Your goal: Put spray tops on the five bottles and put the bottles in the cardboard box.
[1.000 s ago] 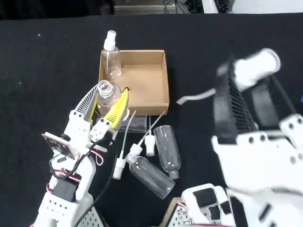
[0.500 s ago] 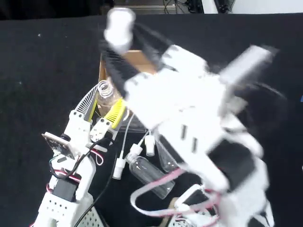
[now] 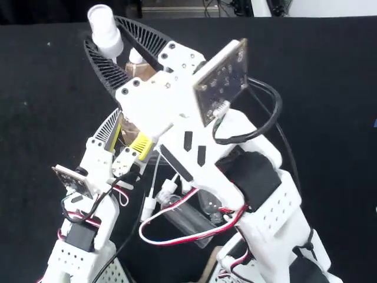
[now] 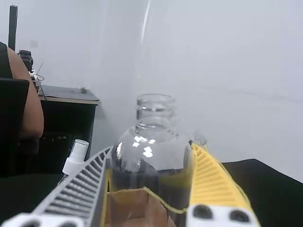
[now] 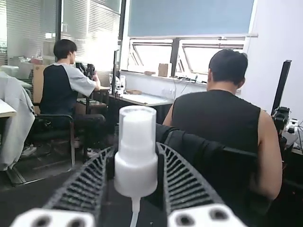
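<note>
- Step in hand, as a judgement: fitting a spray top onto an open bottle, one arm holding each part.
- Clamped between the black ribbed fingers of the right gripper (image 5: 136,153): a white spray top (image 5: 136,130), nozzle end up, with a thin dip tube (image 5: 135,213) hanging straight down from it.
- From above, raised well off the black table (image 3: 47,88), over the far left part of the scene and beyond the other arm.
- Closed around the body of a clear bottle (image 4: 155,111): the left gripper (image 4: 151,153), one finger grey and one yellow, pressed to opposite sides.
- Bottle upright, neck open, no top on it yet, mostly hidden under the right arm from above.
- Cardboard box (image 3: 143,71) largely covered by the right arm, with a brown patch showing just past the held bottle.
- Close by that patch: a capped bottle (image 4: 75,158) with its white top already on; inside the box or just beside it, hard to tell.
- Lying nearer the arm bases: loose spray tops (image 3: 148,207) and at least one bare bottle (image 3: 191,219), partly behind wires.
- By judgement, early in the task: one bottle capped, one being worked on, the rest untouched.
- Next move, as advice: bring the top over the open neck and line it up vertically.
- Thread the tube into the mouth first, lower until cap meets rim, then press or twist home.
- Keep the left grip firm and the bottle upright, or risk a bent tube or a tipped bottle.
</note>
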Available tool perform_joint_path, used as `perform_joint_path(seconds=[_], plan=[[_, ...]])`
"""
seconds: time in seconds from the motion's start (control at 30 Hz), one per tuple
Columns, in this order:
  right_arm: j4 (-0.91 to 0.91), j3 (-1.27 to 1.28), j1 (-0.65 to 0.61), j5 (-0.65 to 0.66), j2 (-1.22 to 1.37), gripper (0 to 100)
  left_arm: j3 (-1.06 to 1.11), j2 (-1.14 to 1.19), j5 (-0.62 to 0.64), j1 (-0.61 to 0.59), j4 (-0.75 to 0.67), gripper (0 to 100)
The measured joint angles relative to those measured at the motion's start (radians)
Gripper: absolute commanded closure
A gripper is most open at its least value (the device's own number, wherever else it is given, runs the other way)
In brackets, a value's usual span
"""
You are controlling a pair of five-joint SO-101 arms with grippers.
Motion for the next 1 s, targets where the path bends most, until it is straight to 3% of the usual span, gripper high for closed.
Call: perform_joint_path(seconds=[0.53, 0.77, 1.0], plan=[[0.233, 0.014, -0.002, 0.000, 0.002, 97.5, 0.000, 0.000, 0.000, 0.000, 0.000, 97], [0.284, 0.069, -0.002, 0.000, 0.002, 69.8, 0.000, 0.000, 0.000, 0.002, 0.000, 97], [0.396, 0.061, -0.003, 0.000, 0.002, 78.7, 0.000, 0.000, 0.000, 0.000, 0.000, 97]])
